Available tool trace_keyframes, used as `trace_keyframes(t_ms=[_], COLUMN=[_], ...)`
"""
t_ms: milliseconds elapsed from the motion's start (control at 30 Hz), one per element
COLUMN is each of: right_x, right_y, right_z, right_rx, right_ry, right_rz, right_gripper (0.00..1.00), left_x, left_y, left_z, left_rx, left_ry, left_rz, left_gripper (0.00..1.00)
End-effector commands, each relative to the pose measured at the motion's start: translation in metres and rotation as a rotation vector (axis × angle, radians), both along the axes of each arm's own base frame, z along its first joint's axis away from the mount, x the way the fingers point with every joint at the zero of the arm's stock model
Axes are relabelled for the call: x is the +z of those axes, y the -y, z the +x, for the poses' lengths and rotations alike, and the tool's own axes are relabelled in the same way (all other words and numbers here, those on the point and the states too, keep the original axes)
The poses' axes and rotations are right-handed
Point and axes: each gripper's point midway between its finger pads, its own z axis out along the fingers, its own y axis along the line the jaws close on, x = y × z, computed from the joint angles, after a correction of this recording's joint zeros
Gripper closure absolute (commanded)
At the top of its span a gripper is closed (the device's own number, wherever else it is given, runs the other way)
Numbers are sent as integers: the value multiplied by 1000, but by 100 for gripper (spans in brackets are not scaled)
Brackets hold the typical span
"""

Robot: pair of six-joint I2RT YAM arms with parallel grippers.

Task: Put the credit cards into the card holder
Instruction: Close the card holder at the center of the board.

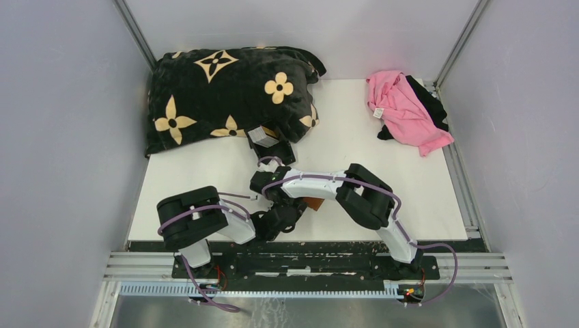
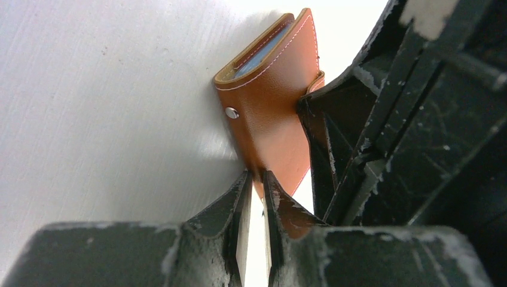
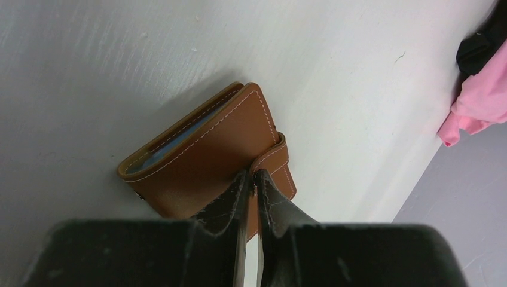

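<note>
The brown leather card holder (image 1: 315, 203) is folded shut near the table's front middle. A grey-blue card edge (image 3: 179, 140) shows inside its fold, also in the left wrist view (image 2: 263, 51). My left gripper (image 2: 256, 176) is shut on the holder's (image 2: 269, 107) lower corner; its snap stud (image 2: 232, 112) is bare. My right gripper (image 3: 252, 173) is shut on the snap tab (image 3: 272, 156) of the holder (image 3: 203, 149). Both grippers meet over it in the top view, left (image 1: 280, 219) and right (image 1: 273, 195). A pale grey stack (image 1: 263, 135), possibly cards, sits farther back.
A black tray (image 1: 278, 150) lies under the pale stack by a black flowered pillow (image 1: 225, 96) at the back left. Pink and black cloth (image 1: 406, 109) lies at the back right. The right arm's body (image 2: 394, 119) stands close beside the holder.
</note>
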Motion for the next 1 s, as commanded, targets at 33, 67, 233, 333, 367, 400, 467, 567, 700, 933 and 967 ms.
trace_keyframes(t_ms=[33, 67, 233, 333, 367, 400, 467, 567, 700, 933, 967], right_x=[-107, -107, -105, -103, -104, -104, -106, -110, -112, -103, -98], right_y=[-71, -74, -87, -94, -96, -96, -97, -98, -96, -91, -91], right_z=[-100, -102, -108, -110, -110, -110, -112, -115, -116, -109, -106], right_rx=[-97, -102, -116, -114, -115, -117, -124, -122, -127, -93, -89], right_ry=[-410, -418, -455, -470, -473, -478, -496, -529, -558, -538, -529], right_rz=[349, 366, 437, 460, 463, 466, 472, 477, 486, 470, 471], right_gripper=[86, 86, 86, 85, 85, 85, 85, 84, 84, 75, 73], left_x=[-88, -88, -88, -87, -87, -87, -87, -87, -88, -86, -85], left_y=[-81, -83, -86, -87, -89, -89, -91, -92, -91, -93, -94], left_z=[-44, -45, -47, -48, -48, -48, -48, -49, -50, -50, -50], left_rx=[-55, -56, -62, -62, -60, -60, -58, -63, -67, -57, -55], left_ry=[-193, -195, -204, -204, -205, -205, -205, -206, -209, -213, -214], left_rz=[413, 418, 433, 436, 439, 442, 446, 447, 447, 452, 453], left_gripper=[79, 79, 79, 79, 79, 80, 80, 80, 80, 79, 79])
